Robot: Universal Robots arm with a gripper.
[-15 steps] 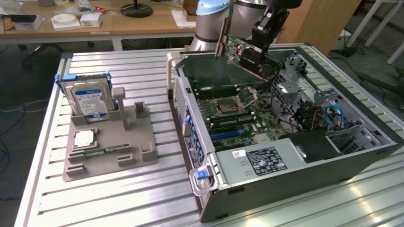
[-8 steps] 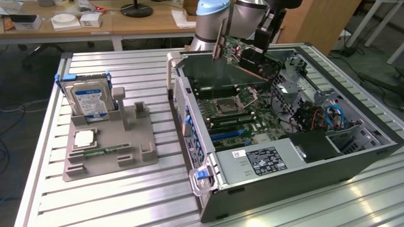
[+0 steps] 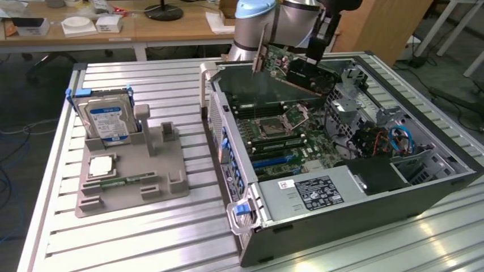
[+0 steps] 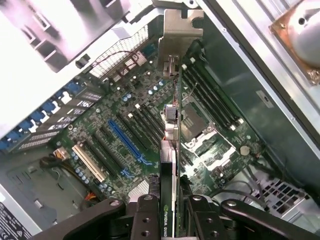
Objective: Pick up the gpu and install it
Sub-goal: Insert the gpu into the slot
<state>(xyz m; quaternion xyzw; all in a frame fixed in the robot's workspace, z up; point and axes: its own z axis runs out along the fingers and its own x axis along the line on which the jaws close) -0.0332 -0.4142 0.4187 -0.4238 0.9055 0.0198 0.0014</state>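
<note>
The gpu (image 3: 281, 61) is a green card with a silver end bracket, held tilted in the air over the back part of the open computer case (image 3: 363, 198). My gripper (image 3: 312, 56) is shut on its upper edge. In the wrist view the gpu (image 4: 171, 145) appears edge-on, its bracket at the far end, clamped between the black fingers (image 4: 148, 220). It hangs clear above the motherboard (image 4: 115, 120). A long blue slot (image 4: 127, 142) lies just to one side of the card's edge. The motherboard (image 3: 291, 136) lies flat in the case.
A grey holder tray (image 3: 132, 187) on the slatted metal table (image 3: 158, 243) carries a hard drive (image 3: 108, 120) standing upright, a processor chip (image 3: 102, 166) and a memory stick (image 3: 124, 181). The case's drive cage (image 3: 359, 110) and cables (image 3: 397, 139) crowd the exterior view's right. Desks stand behind.
</note>
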